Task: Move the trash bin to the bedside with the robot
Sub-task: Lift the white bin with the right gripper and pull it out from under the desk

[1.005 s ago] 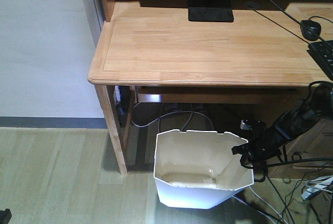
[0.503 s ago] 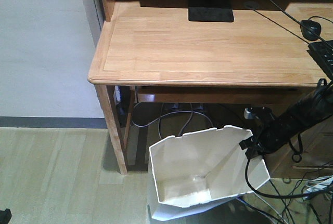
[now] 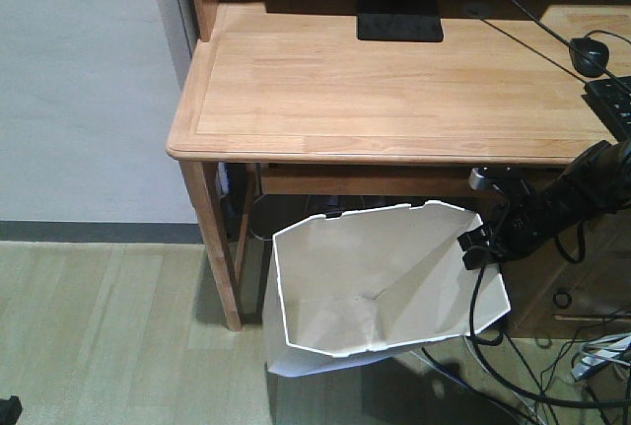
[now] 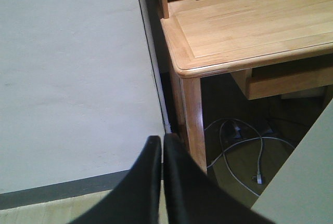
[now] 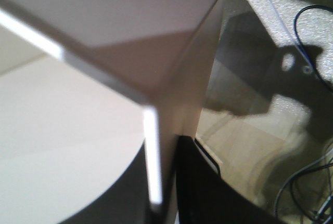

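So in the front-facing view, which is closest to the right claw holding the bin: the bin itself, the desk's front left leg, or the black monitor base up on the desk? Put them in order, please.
Measured from the right gripper:
1. The trash bin: its right rim is pinched in the gripper.
2. The desk leg: to the left, past the bin.
3. The monitor base: on the desktop at the back, highest in the picture; the call between 2 and 3 is close.
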Available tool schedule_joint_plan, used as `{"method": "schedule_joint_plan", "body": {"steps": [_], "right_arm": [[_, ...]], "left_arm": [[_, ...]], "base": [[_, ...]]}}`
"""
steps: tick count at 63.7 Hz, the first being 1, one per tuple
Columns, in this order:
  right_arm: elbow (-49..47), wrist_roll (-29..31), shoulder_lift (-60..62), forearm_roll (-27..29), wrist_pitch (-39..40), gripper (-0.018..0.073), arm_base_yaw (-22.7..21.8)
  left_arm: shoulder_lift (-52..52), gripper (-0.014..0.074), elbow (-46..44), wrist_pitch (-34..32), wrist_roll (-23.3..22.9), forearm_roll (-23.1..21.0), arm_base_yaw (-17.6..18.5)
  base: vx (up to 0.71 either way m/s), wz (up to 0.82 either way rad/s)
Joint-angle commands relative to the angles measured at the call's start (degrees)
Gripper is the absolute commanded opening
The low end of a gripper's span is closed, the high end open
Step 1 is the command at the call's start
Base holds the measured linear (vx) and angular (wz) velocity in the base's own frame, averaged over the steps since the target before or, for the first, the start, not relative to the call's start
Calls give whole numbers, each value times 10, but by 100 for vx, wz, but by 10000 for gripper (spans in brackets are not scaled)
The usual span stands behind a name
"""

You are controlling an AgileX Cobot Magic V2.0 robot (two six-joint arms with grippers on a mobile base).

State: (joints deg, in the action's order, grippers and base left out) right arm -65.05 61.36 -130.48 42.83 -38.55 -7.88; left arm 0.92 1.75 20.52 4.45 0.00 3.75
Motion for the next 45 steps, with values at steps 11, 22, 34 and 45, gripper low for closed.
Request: {"method": "schedule_joint_plan", "body": {"steps": [11,22,34,45], "right_arm": [[-9,9,43,50,-92,-3,-1],[-9,9,43,49,-92,-3,-1],[-9,9,43,49,-92,-3,-1],[-9,9,43,49,-92,-3,-1]], "left_arm": [[12,-7,10,-40,-3,0,0],[12,-7,10,-40,-3,0,0],[12,-7,10,-40,-3,0,0],[12,-7,10,-40,-3,0,0]], "base": [[0,0],[0,0],[0,0],[0,1]]}}
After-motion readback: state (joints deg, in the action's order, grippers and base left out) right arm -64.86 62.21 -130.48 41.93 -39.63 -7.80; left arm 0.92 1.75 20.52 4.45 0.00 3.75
